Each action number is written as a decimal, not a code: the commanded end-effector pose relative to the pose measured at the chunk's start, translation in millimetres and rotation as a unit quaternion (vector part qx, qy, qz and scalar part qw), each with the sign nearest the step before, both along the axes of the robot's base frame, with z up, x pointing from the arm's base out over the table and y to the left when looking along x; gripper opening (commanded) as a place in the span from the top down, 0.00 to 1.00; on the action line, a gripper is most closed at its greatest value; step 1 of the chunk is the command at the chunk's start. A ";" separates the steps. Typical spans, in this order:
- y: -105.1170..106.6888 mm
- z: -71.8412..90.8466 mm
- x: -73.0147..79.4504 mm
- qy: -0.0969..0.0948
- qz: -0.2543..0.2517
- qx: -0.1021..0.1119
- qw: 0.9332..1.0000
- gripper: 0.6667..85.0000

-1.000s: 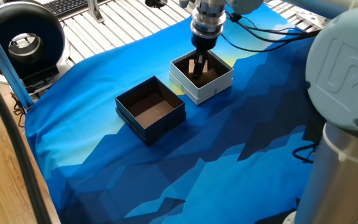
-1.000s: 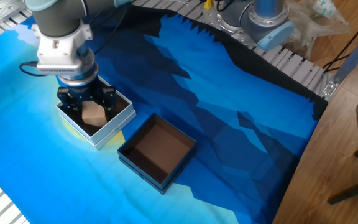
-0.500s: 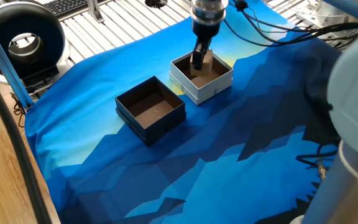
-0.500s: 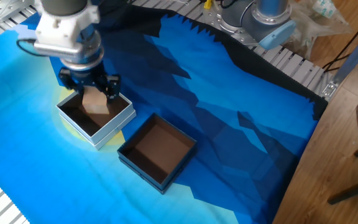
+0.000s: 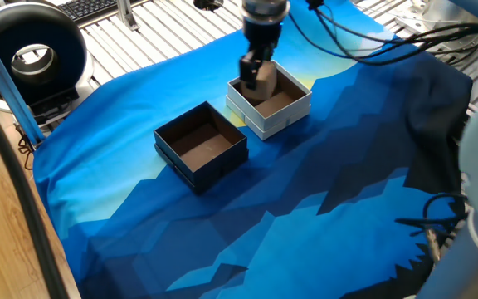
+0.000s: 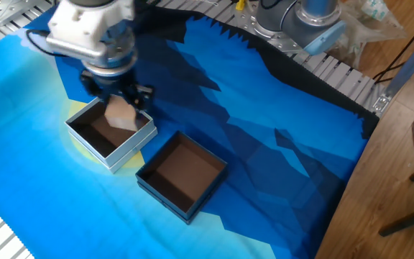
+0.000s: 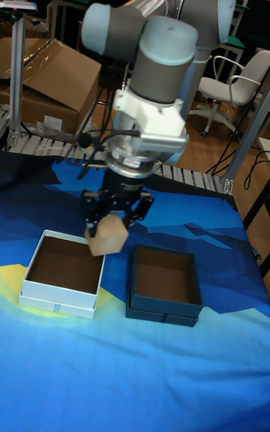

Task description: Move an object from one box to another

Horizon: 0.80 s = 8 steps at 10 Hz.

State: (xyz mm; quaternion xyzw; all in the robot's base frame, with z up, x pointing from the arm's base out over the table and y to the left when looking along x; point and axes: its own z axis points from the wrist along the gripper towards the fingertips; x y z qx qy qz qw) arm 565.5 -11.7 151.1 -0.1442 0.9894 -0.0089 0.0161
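My gripper [image 5: 254,71] is shut on the object, a small light-brown cube [image 5: 263,77], and holds it in the air over the white-walled box's [image 5: 277,119] edge on the side facing the dark box [image 5: 215,166]. In the other fixed view the cube [image 6: 120,114] hangs tilted in the gripper [image 6: 118,110], above the white box's [image 6: 125,147] rim. In the tall fixed view the cube [image 7: 109,235] sits in the gripper [image 7: 114,223], between the white box [image 7: 57,301] and the dark box [image 7: 162,312]. Both boxes show bare brown insides.
A blue cloth [image 5: 222,224] covers the table. A black round device [image 5: 27,54] stands at the far left edge. Cables [image 5: 363,46] trail behind the arm. The arm's base [image 6: 304,21] stands at the table's back. A cardboard box [image 7: 52,79] and a chair [image 7: 232,94] stand beyond the table.
The gripper has risen out of the white box with the cube held in it and shifted toward the dark box. The boxes have not moved.
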 end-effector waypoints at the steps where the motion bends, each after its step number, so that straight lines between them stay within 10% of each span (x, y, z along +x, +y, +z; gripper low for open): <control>1: 67.1 7.7 -7.4 -0.002 -0.093 0.063 0.994 1.00; 8: 135.2 -44.8 6.8 -0.046 -0.199 0.107 0.973 1.00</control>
